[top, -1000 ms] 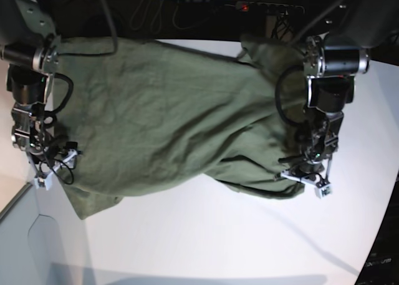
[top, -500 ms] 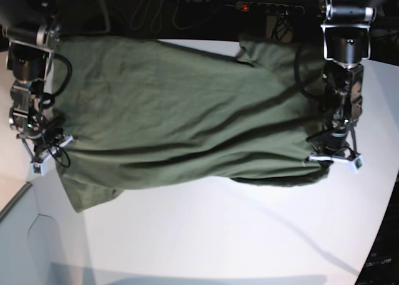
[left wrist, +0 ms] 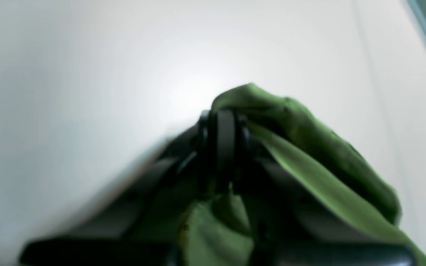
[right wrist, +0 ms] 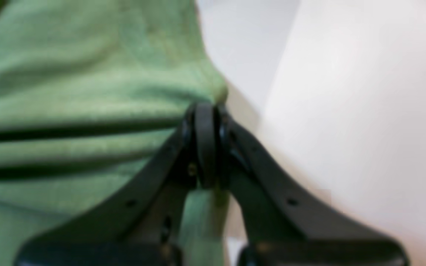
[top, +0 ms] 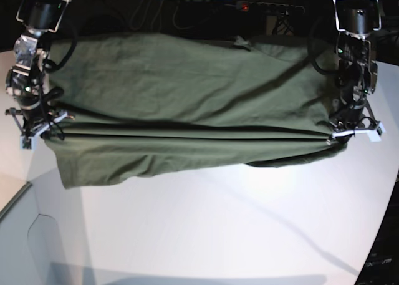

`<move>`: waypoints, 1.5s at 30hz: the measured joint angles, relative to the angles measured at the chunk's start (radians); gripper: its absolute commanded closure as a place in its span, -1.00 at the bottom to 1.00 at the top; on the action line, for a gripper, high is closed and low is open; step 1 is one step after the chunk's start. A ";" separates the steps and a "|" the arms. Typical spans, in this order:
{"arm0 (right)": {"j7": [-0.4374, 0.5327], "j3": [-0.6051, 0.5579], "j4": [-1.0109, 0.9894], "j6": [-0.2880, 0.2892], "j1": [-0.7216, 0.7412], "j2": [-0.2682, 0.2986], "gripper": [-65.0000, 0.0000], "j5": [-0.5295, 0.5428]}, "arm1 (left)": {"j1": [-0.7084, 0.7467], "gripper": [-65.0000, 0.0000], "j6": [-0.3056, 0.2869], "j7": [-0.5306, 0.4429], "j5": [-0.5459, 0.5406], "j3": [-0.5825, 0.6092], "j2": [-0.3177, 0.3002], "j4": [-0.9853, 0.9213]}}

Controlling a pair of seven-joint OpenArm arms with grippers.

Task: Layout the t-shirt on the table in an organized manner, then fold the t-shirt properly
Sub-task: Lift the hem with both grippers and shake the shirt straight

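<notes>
The t-shirt [top: 181, 104] is stretched across the far half of the desk [top: 249, 235], from the far left corner almost to the right edge. One long crease runs through its middle from side to side. Its near edge lies on the white surface, and near the right edge a small lobe of cloth is tucked under.

You hold it at both ends. The right tool [right wrist: 205, 111] is closed on the cloth edge: in the wrist view the two tips meet, with green fabric pinched between them. The left tool [left wrist: 224, 122] is also closed on a bunched corner of the shirt, although that view is blurred.

I judge that you are in the laying-out step, and that folding has not begun. To do this step well, keep both grips firm and keep the tension equal, so the middle crease becomes straight and parallel to the near edge of the desk. Lower both ends together, not one first. The tucked part near the right edge needs smoothing before you release. Do not pull harder; the cloth can slip out.
</notes>
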 measured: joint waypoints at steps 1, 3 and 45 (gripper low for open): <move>0.000 0.000 0.035 0.000 -0.024 -0.019 1.00 0.003 | 0.016 1.00 0.002 -0.003 0.002 -0.002 0.004 0.024; -0.003 0.000 0.065 -0.002 -0.043 -0.044 1.00 0.000 | 0.044 1.00 0.008 -0.006 0.003 -0.005 0.022 0.068; -0.008 -0.035 0.007 -0.002 0.008 -0.046 1.00 0.000 | -0.325 -0.54 -0.413 0.336 1.000 0.436 -0.007 0.148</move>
